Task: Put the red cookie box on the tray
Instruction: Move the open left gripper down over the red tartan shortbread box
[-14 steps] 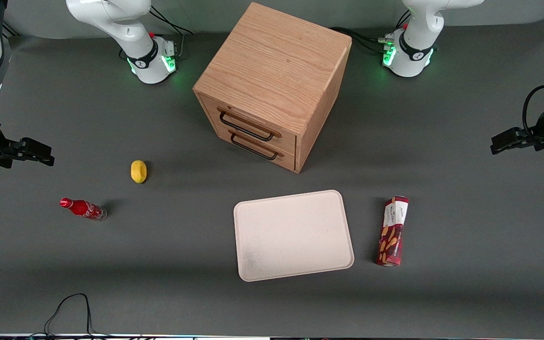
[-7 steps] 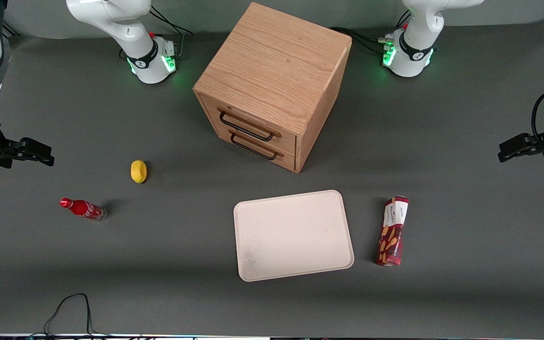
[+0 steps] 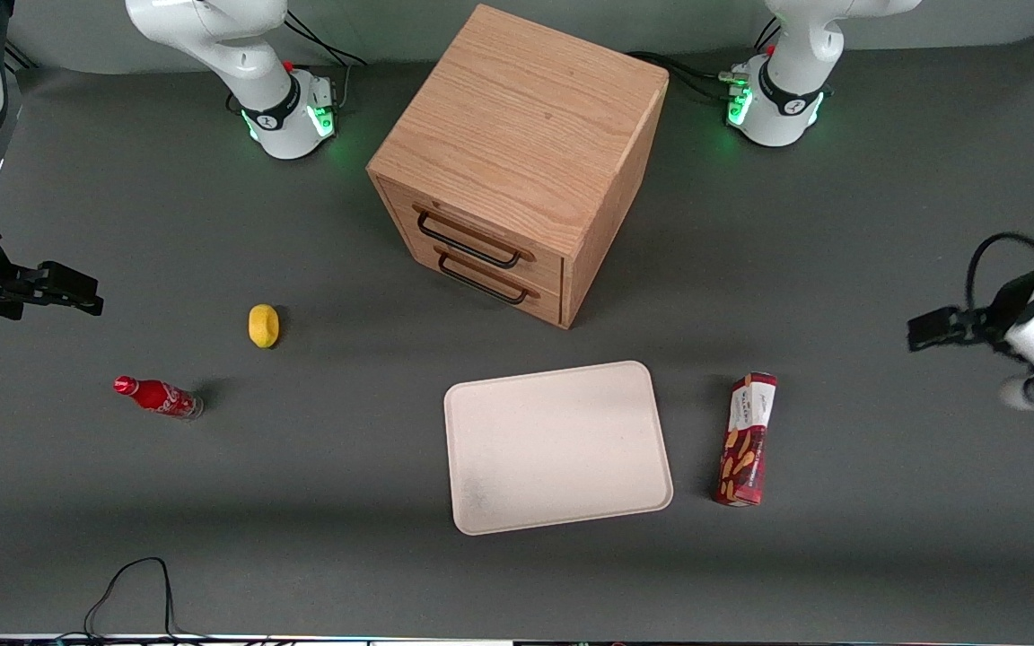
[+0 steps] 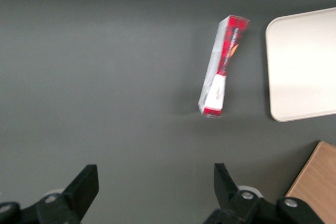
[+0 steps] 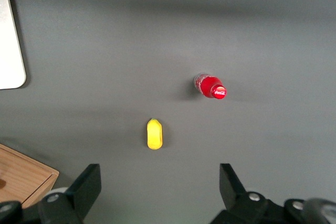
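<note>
Low in the front view, toward the working arm's end: the red cookie box [image 3: 746, 440], flat on the gray table [image 3: 840, 556]. Long and thin, dark red, with a white part near the end pointing up the frame and little tan cookie pictures nearer the camera. Not on the tray.

Just beside the box, in the lower middle of the frame: the tray [image 3: 557, 449]. Cream white, flat, with round corners and a low rim. A small strip of gray table between box and tray, so no touching. Long side of the box next to a short side of the tray.

Middle edge of the frame, at the working arm's end: the gripper [image 3: 925, 330], black, up in the air, well apart from the box and higher in the frame than it.

From the left wrist camera: the gripper [image 4: 155, 187] spread wide, with one black finger [image 4: 86, 187] far from the other and only gray table between them. Pinching nothing. Also seen from there: the red cookie box [image 4: 221, 69], the tray [image 4: 302, 66] near it, and a corner of wood from the cabinet [image 4: 315, 182].

Upper middle of the front view: the big wooden drawer cabinet [image 3: 517, 135], with two drawers and two dark handles, farther from the camera than the tray.

Toward the parked arm's end: a small yellow thing [image 3: 263, 325], and nearer the camera a little red soda bottle [image 3: 158, 397], both on the table, well apart from the tray.

Bottom edge of the frame: a thin black cable [image 3: 131, 583] in a loop.
</note>
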